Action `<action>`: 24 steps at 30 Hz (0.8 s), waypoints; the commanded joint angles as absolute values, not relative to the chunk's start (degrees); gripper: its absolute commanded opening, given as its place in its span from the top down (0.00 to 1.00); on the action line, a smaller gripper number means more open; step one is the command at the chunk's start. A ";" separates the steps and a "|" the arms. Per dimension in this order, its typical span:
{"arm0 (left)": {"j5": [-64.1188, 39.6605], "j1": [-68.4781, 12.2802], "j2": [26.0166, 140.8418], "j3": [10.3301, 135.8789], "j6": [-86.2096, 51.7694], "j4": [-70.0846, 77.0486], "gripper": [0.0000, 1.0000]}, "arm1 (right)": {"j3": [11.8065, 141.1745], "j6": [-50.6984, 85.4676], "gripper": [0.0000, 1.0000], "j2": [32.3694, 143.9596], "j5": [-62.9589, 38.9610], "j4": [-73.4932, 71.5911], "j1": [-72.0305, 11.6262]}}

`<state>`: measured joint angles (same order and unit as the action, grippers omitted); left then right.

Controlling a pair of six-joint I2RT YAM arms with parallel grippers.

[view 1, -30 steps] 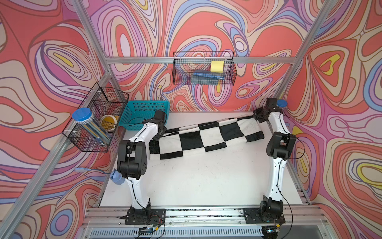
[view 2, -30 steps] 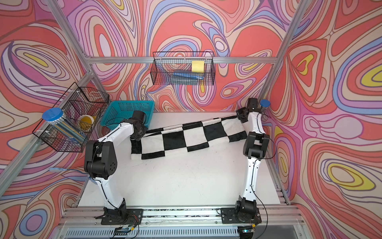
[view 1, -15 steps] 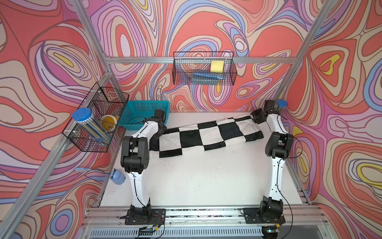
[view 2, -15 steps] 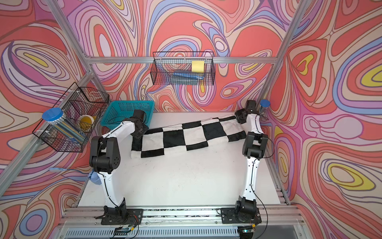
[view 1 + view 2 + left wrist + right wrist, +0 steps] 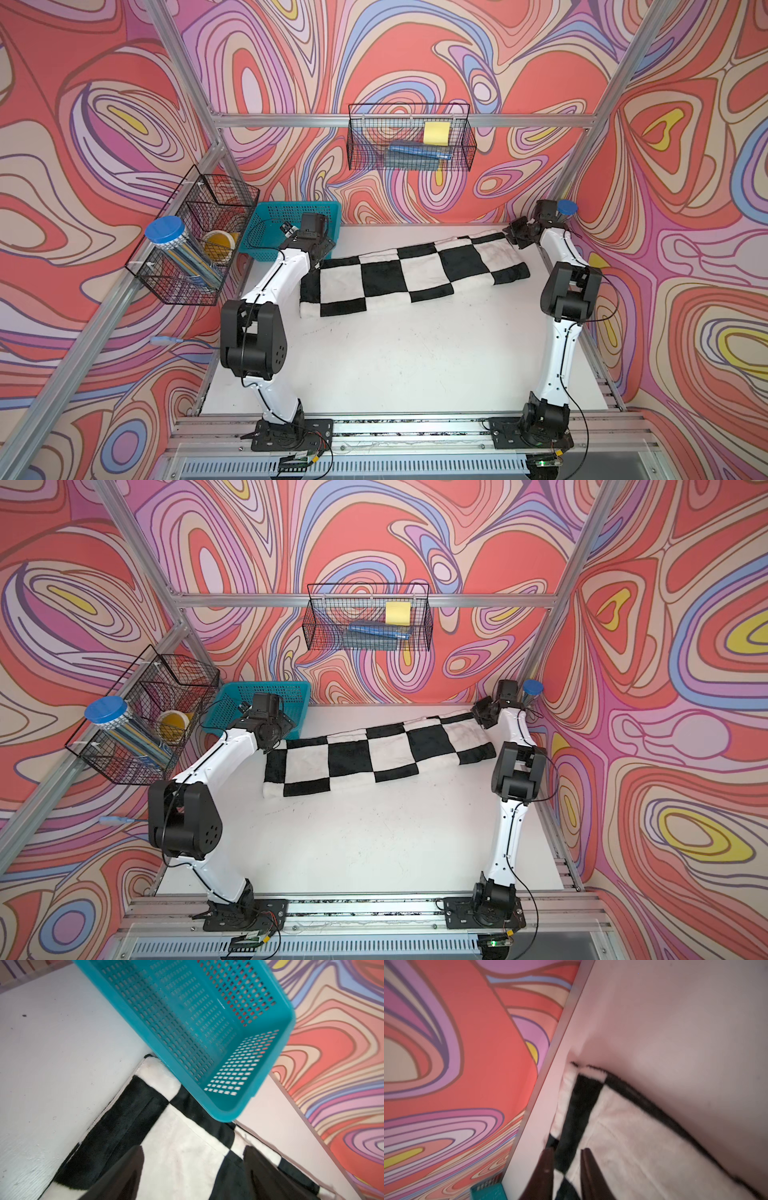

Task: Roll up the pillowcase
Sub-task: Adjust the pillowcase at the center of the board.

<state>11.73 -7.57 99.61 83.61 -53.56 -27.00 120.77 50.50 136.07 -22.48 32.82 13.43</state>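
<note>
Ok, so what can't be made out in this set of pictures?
- Left pincer: partly hidden in both top views behind its own wrist; left wrist view cuts its fingers at the edge.
- Pillowcase, end near the teal basket: top corner covered by the left arm in both top views.
- Right pincer: right wrist view blurred, finger outlines and cloth folds smear.
- Back wire basket: blue item inside too small to identify in top views.
</note>
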 commanded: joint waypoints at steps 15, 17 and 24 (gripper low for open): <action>-0.67 -12.23 109.39 71.57 -48.29 -34.58 1.00 | 93.82 41.27 1.00 124.62 -15.62 41.71 5.51; -1.47 -12.22 111.01 71.82 -48.04 -35.99 1.00 | 94.52 41.01 1.00 126.03 -14.72 42.14 5.11; -11.43 -15.96 114.46 70.95 -46.02 -42.93 1.00 | 108.06 39.12 1.00 135.88 -13.63 49.81 5.01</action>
<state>-3.64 -12.43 111.61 74.43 -47.51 -35.24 104.40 40.93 131.61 -16.69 45.67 5.43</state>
